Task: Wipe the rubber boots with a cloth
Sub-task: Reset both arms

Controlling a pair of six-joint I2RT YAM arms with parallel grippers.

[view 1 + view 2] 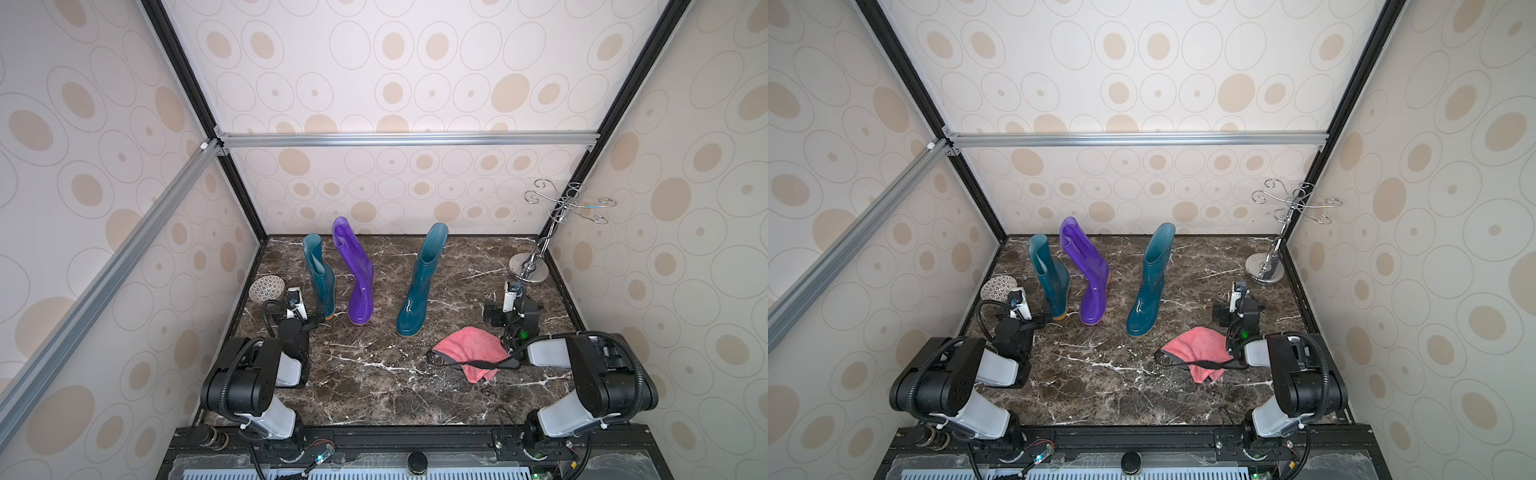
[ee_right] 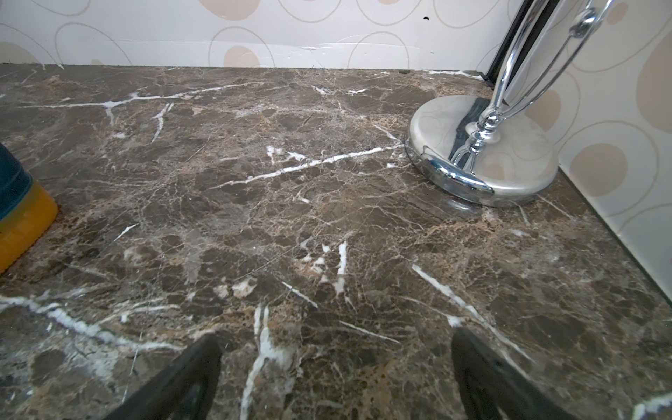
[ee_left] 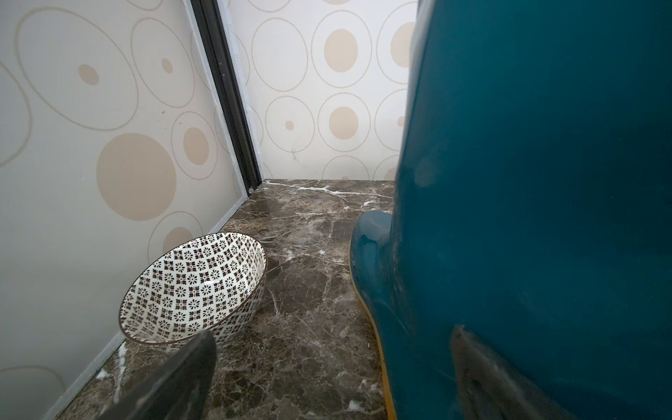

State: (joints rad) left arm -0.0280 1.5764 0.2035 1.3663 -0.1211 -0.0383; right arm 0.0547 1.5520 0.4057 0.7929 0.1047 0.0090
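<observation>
Nearest to us, the cloth (image 1: 469, 353) lies bunched on the marble table (image 1: 365, 382), in its 4 o'clock part. Its dark grey hem runs roughly 9 to 3 o'clock along the near side.

Just beyond it the right gripper (image 2: 336, 336) hovers low, facing 12 o'clock, jaws wide apart with only bare marble between them. The cloth therefore sits at about 7 o'clock from that gripper, behind it and out of its wrist view. We judge that the pickup turns on this: the right arm is much the nearer, yet it needs to draw back and turn down before it can pinch the fabric.

The left gripper (image 3: 332, 332), also spread wide and holding nothing, is well apart at 9 o'clock. One finger is close against the left-hand teal boot (image 1: 320, 274); we cannot tell whether it touches.

The purple boot (image 1: 358, 282) stands beside that one. The right-hand teal boot (image 1: 419, 286), at 10 o'clock from the cloth, is the closest to it. All three stand on their soles.

Farther still, a patterned bowl (image 3: 192, 291) leans at the left wall, empty. A chrome stand (image 1: 528, 266) at 2 o'clock carries nothing on its hooks.
</observation>
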